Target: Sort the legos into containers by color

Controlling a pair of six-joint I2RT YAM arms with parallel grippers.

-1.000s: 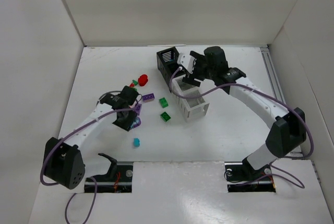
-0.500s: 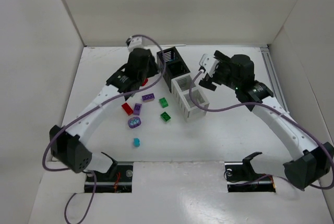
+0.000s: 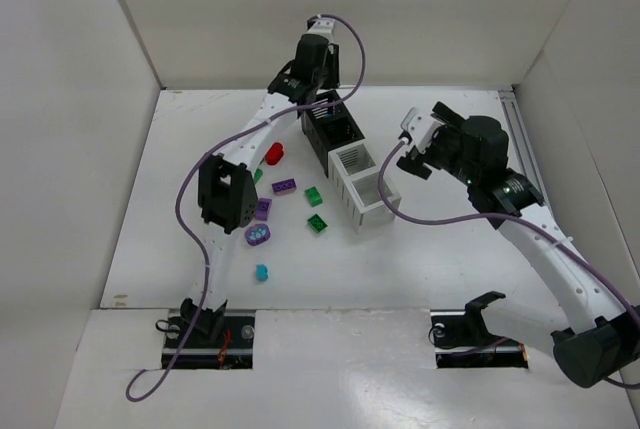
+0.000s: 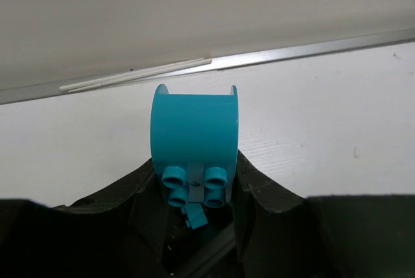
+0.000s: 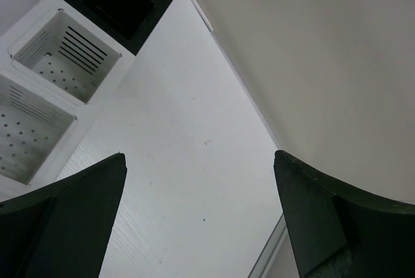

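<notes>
1. the white worktop (image 3: 450,239) carries everything, with walls on three sides.
2. the left arm (image 3: 250,139) stretches to the far end of the row of bins. its claw (image 4: 196,181) is narrow and pinches a cyan lego (image 4: 194,129) between its dark fingers (image 4: 146,187), studs facing the wrist camera. the far wall and the worktop's edge lie behind it.
3. the right arm (image 3: 540,239) is bent over the right half. its claw (image 5: 198,161) stands wide with nothing between its fingers, off to the right of the bins and apart from them.
4. the containers (image 3: 385,211) form a joined row running from far to near: two black bins at the far end, two white ones nearer. in the right wrist view both white bins show bare perforated floors.
5. loose legos lie left of the row:
   - a red one (image 3: 275,154) farthest
   - a purple one (image 3: 284,186)
   - three green ones (image 3: 314,195) (image 3: 318,222)
   - two more purple ones (image 3: 263,209) (image 3: 258,235)
   - a small cyan one (image 3: 261,272) nearest the arm bases
</notes>
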